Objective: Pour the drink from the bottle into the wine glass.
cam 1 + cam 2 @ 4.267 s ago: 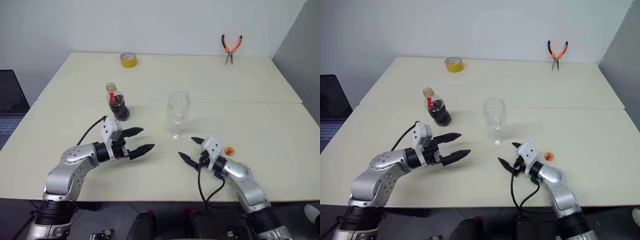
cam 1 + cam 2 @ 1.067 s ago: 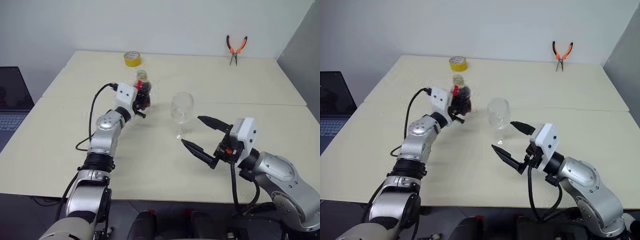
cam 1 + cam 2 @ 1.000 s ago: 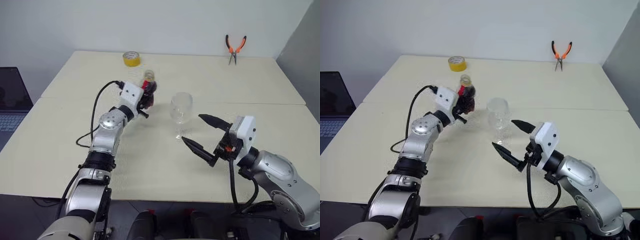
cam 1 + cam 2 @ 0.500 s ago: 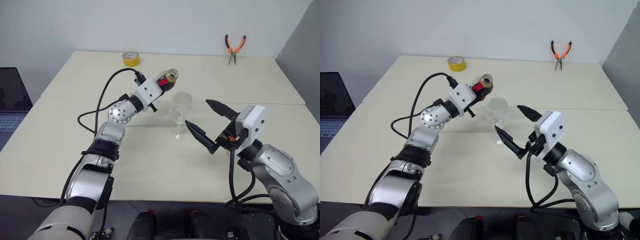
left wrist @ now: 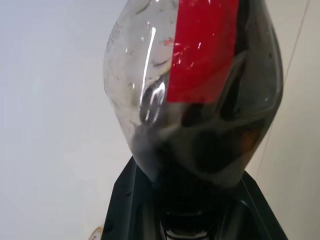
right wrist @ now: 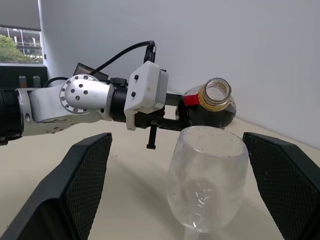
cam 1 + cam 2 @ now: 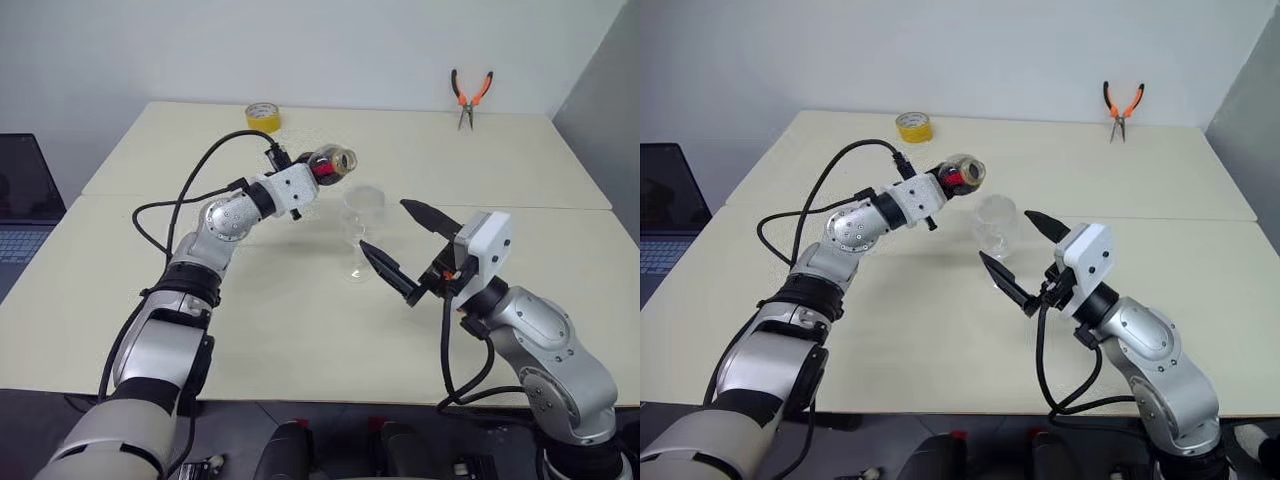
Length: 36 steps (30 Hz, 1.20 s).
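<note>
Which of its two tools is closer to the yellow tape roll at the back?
Left. The left tool, shut on the tilted bottle, is just in front of the tape roll; the open right tool sits further forward, beside the glass.

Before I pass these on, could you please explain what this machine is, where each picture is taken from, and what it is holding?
It is a two-armed humanoid robot. Two pictures come from cameras in its head, looking down over a cream table; the other two come from cameras on its wrists. The left gripper has its jaws shut on a small bottle of dark drink, tipped sideways with its open mouth toward an empty wine glass standing on the table. The right gripper hovers with jaws wide open just to the right of the glass, not touching it. At the far edge lie a yellow tape roll and orange pliers.
</note>
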Tool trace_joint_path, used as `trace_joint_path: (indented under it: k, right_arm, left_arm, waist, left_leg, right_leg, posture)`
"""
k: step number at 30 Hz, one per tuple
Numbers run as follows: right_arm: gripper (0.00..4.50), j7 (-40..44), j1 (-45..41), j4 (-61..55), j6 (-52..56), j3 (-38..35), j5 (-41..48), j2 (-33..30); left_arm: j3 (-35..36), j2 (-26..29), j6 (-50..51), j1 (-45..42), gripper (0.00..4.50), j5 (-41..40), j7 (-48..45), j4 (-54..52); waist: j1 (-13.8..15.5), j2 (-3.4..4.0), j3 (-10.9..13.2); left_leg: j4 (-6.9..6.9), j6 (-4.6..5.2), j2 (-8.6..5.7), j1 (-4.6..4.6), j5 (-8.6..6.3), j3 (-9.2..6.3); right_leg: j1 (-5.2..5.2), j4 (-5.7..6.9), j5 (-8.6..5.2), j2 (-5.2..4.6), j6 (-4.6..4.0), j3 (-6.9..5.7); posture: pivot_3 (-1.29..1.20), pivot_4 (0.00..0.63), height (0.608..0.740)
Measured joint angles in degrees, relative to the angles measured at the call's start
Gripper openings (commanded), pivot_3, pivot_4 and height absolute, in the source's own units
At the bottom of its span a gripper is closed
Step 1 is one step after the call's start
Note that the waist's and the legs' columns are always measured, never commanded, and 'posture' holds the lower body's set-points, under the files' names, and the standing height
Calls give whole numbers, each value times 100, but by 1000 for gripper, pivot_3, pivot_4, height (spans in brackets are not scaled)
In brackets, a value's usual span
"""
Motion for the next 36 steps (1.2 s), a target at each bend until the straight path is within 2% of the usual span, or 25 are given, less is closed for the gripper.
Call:
trace_joint_path:
  k: [15, 36]
  right_arm:
    - [4500, 53, 139, 96, -79, 136, -237, 65]
    - [4500, 61, 194, 111, -140, 190, -382, 103]
  left_arm:
    - [-335, 231, -721, -348, 647, 835, 848, 325]
    - [-649, 439, -1067, -715, 645, 1541, 1714, 640]
  waist:
    - [-4, 0, 0]
    - [-5, 0, 0]
  left_leg:
    - [0, -1, 0, 0, 1, 2]
    - [0, -10, 0, 1, 6, 3]
  right_leg:
    - [-3, 3, 0, 0, 0, 1]
    - [-3, 5, 0, 0, 0, 0]
  posture:
    - [0, 150, 740]
    - [0, 150, 740]
